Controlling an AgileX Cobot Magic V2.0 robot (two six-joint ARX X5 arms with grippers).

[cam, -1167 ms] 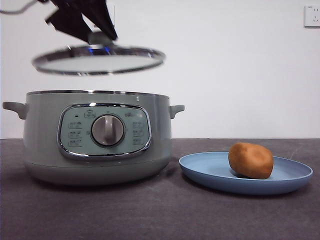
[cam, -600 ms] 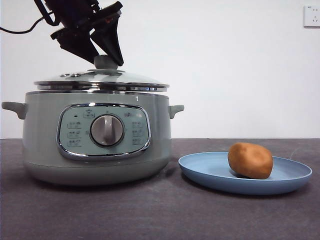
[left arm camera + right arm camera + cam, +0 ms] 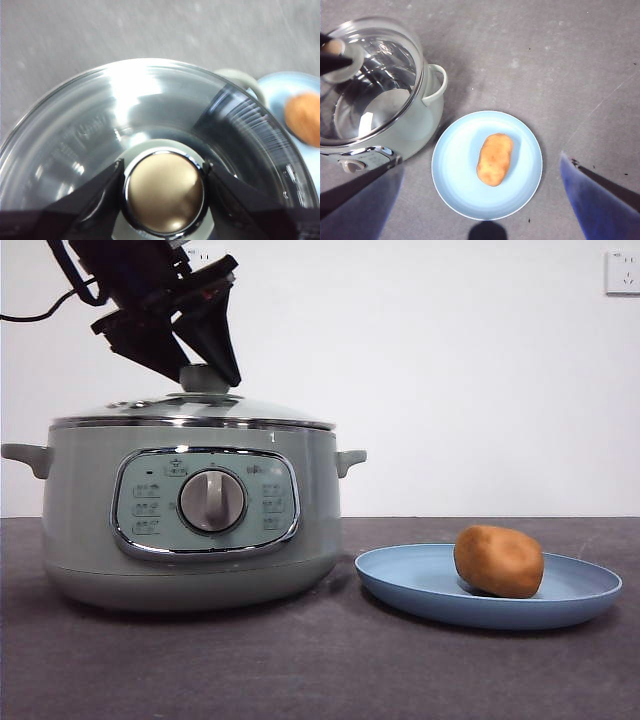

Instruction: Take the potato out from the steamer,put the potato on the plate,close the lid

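Observation:
The sage-green steamer (image 3: 190, 530) stands at the left with the glass lid (image 3: 250, 412) lying flat on its chrome rim. My left gripper (image 3: 205, 375) comes down from the upper left, shut on the lid's pale green knob (image 3: 164, 192), with a jaw pressed against each side of it. The brown-orange potato (image 3: 498, 560) lies on the light blue plate (image 3: 410, 585) to the right of the steamer. My right gripper (image 3: 480, 162) hangs high above the plate (image 3: 455, 165) and potato (image 3: 495, 159), open and holding nothing. It does not show in the front view.
The steamer's right handle (image 3: 350, 460) points toward the plate, leaving a small gap between pot and plate. A wall socket (image 3: 622, 272) sits at the upper right of the white wall. Dark tabletop (image 3: 320, 670) stretches in front of both things.
The lid, held well above the steamer a second ago, has come down with my left gripper and now rests level on the rim. Potato and plate have not moved.

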